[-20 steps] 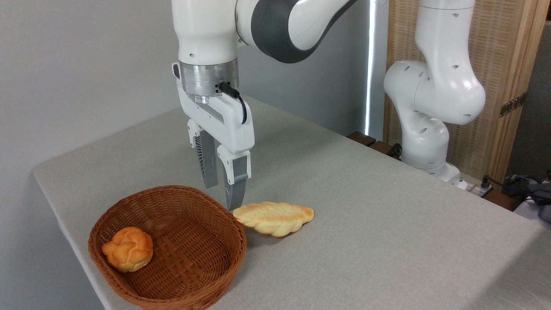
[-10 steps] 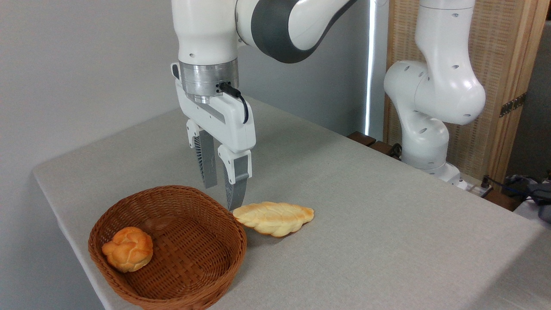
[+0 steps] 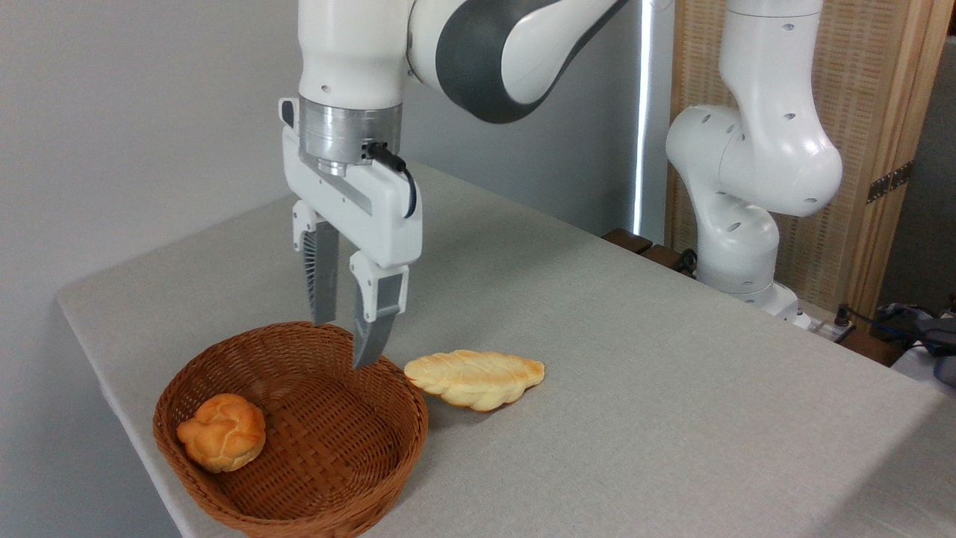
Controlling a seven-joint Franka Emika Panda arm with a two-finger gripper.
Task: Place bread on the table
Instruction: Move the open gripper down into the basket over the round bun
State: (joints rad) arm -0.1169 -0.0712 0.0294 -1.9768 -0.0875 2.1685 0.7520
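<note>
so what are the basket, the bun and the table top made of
Basket: brown woven wicker or rattan by the look, matte, with crossing strands showing all over its wall.
Bun: glossy golden-orange knotted crust; real bread or a plastic replica, the picture cannot tell.
Table: covered in light grey-beige cloth, matte, with a fine weave.

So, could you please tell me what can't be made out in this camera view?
- Underside of the bun: turned down to the basket floor.
- Basket's near outer wall: cut off by the bottom edge.
- Height of the gripper above the basket: a single view cannot settle it.
- Arm's upper links: cut off by the top edge.
- Table's right end: beyond the frame.
</note>
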